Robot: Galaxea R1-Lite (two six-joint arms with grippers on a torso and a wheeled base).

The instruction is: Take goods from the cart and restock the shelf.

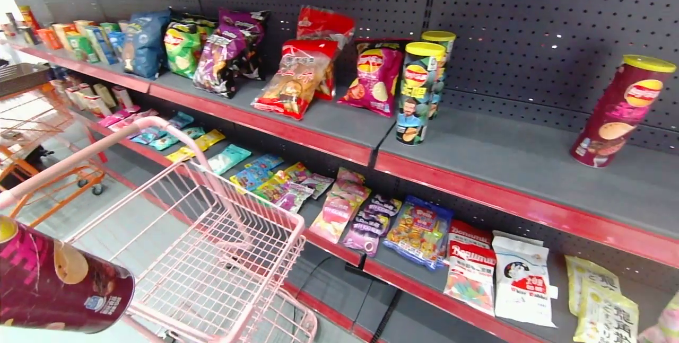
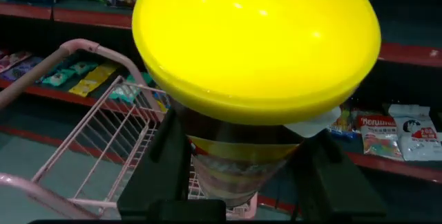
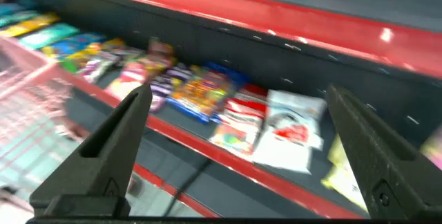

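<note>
Maroon yellow-lidded crisp tube [image 1: 58,284], clamped in the left gripper [image 2: 242,175] by the pink wire cart [image 1: 249,202], awaits shelving; right gripper [image 3: 240,96] gapes empty.

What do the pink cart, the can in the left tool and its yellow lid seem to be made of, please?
Pink cart: thin wire grid on a tube frame, so probably metal with a glossy pink coating.
Can: rigid cylinder with a shiny printed wrap, perhaps cardboard; the core is hidden.
Yellow lid: smooth with bright highlights, likely plastic.
</note>
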